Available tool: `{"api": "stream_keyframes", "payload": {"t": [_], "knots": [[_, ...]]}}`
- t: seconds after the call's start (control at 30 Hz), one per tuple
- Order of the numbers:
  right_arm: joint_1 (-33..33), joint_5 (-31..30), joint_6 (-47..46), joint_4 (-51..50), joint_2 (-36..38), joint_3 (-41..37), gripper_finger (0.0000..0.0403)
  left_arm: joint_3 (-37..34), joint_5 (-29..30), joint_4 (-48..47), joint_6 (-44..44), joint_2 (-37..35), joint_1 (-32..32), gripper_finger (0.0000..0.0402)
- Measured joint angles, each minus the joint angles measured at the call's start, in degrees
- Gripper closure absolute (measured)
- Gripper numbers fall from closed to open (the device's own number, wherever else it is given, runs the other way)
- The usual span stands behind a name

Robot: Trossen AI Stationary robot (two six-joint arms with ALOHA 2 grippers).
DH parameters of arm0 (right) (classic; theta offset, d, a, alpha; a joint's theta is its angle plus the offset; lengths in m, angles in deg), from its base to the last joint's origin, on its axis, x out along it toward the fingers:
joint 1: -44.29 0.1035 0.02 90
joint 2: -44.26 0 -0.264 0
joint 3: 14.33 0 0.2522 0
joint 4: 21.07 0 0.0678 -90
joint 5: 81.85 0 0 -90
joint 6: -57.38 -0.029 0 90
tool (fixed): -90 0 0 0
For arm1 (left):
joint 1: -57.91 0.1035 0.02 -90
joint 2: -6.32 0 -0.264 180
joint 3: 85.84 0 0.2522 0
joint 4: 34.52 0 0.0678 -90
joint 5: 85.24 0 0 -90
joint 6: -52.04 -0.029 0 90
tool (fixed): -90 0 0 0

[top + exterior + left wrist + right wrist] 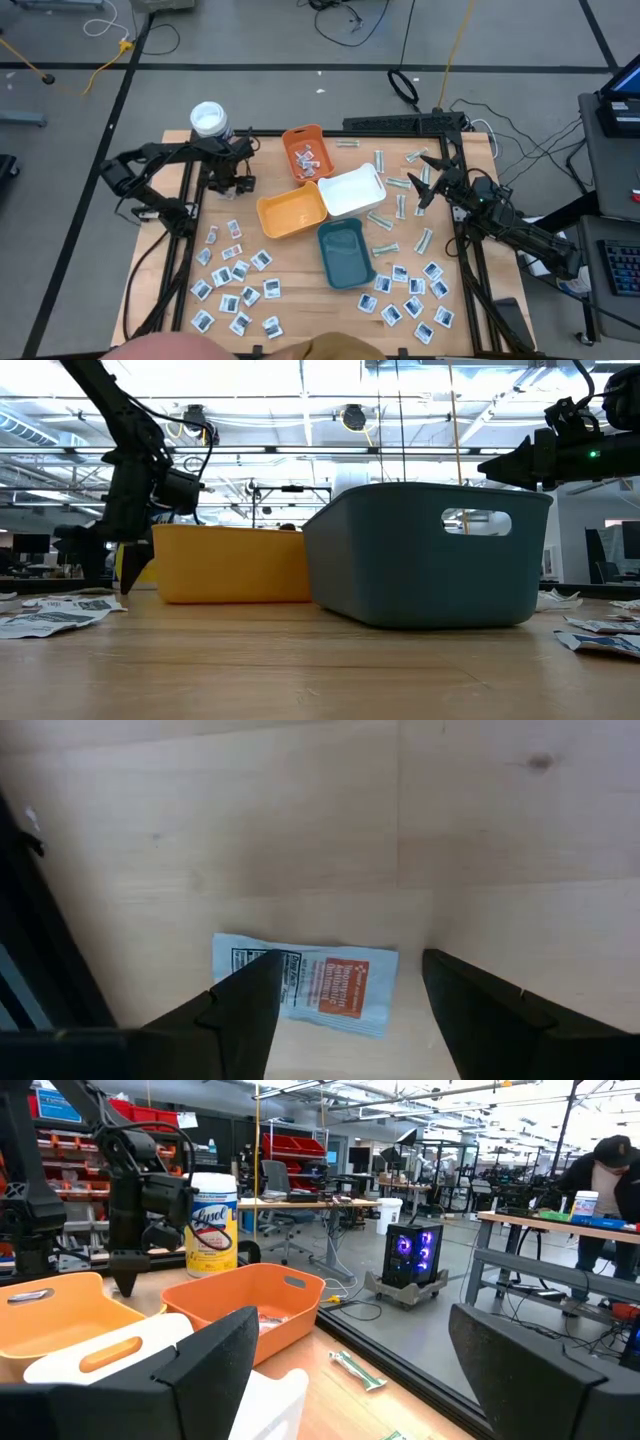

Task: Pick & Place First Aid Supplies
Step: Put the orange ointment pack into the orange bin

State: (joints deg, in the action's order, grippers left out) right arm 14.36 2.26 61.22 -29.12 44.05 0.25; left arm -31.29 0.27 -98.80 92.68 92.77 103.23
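Two matte black jointed arms of slim links, each ending in flat, wedge-shaped black fingers (pixel 235 1015).

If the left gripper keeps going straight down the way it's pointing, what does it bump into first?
Probably the white sachet with reddish print lying flat on the table. The left gripper points down at it, fingers open.

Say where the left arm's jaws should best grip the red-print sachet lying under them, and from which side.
Probably straight down from above: the red-print sachet lies flat on the bare table. Grip across its short width near the middle; the left gripper still has its open jaws lined up along its long side.
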Motion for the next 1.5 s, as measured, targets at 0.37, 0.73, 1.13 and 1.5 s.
{"api": "stream_keyframes", "payload": {"t": [0.37,0.73,1.13,1.5], "knots": [[0.02,0.00,0.00,0.00,0.00,0.00,0.0080,-0.10,-1.39,-0.27,0.16,0.22,-0.02,0.0314],[0.02,0.00,0.01,0.00,0.00,0.00,0.0080,2.01,-3.32,-3.84,-4.63,0.22,-0.04,0.0398],[0.00,0.00,0.01,0.00,0.00,0.00,0.0080,19.66,0.07,-12.50,-11.32,0.20,0.04,0.0399],[0.00,0.00,0.02,0.00,0.00,0.00,0.0080,40.22,-0.13,-24.35,-24.24,15.02,-1.41,0.0400]]}}
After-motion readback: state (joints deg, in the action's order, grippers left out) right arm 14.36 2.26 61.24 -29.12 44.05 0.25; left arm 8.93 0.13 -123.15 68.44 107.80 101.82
